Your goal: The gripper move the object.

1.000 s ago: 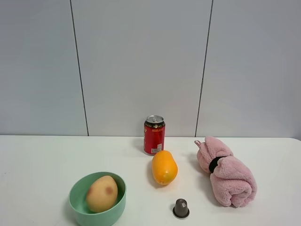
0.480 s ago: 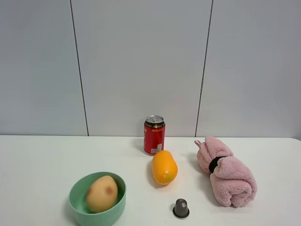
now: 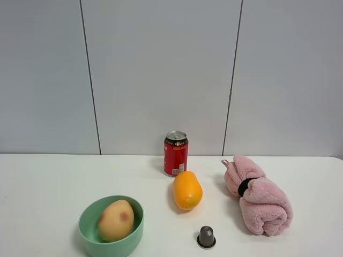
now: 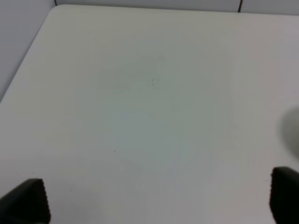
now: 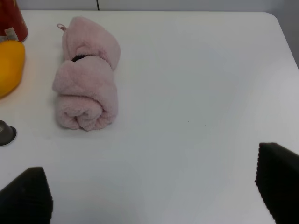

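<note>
The pale yellow-tan fruit (image 3: 116, 220) with a reddish blush lies inside a green bowl (image 3: 88, 231) at the front left of the white table. Neither arm shows in the exterior high view. My left gripper (image 4: 159, 201) is open over bare table, only its black fingertips (image 4: 29, 199) showing. My right gripper (image 5: 152, 196) is open above the table's right side, its fingertips (image 5: 275, 179) wide apart, with nothing between them. The fruit does not show in either wrist view.
An orange, longer fruit (image 3: 187, 190) lies mid-table, and also shows in the right wrist view (image 5: 9, 65). A red can (image 3: 176, 153) stands behind it. A rolled pink towel (image 3: 258, 195) (image 5: 87, 98) lies to the right. A small dark capsule (image 3: 206, 236) (image 5: 6, 132) sits at the front.
</note>
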Robot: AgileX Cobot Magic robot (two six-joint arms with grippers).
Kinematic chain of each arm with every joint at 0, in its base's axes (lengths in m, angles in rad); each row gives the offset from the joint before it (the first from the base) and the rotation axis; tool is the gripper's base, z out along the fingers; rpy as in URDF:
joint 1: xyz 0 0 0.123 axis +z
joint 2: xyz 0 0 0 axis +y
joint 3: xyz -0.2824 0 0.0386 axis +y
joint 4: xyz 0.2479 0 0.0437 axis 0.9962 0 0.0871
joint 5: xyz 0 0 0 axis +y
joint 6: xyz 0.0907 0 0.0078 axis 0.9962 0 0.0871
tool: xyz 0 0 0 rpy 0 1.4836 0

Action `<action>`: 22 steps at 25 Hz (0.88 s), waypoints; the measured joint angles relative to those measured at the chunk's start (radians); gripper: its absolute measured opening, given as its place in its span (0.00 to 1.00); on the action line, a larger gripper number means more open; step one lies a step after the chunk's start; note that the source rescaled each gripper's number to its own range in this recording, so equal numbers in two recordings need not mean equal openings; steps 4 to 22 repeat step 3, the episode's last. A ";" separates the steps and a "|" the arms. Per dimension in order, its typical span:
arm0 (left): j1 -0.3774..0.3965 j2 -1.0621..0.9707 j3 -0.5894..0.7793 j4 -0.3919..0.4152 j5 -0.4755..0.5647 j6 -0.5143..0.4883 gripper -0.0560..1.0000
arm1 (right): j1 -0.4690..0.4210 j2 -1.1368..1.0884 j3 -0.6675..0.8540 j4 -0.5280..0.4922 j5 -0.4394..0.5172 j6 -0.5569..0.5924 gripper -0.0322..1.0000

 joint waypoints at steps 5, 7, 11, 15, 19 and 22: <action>0.000 0.000 0.000 0.000 0.000 0.000 0.96 | 0.000 0.000 0.000 0.000 0.000 0.000 1.00; 0.000 0.000 0.000 0.000 0.000 0.000 0.96 | 0.000 0.000 0.000 0.000 0.000 0.000 1.00; 0.000 0.000 0.000 0.000 0.000 0.000 0.96 | 0.000 0.000 0.000 0.000 0.000 0.000 1.00; 0.000 0.000 0.000 0.000 0.000 0.000 0.96 | 0.000 0.000 0.000 0.000 0.000 0.000 1.00; 0.000 0.000 0.000 0.000 0.000 0.000 0.96 | 0.000 0.000 0.000 0.000 0.000 0.000 1.00; 0.000 0.000 0.000 0.000 0.000 0.000 0.96 | 0.000 0.000 0.000 0.000 0.000 0.000 1.00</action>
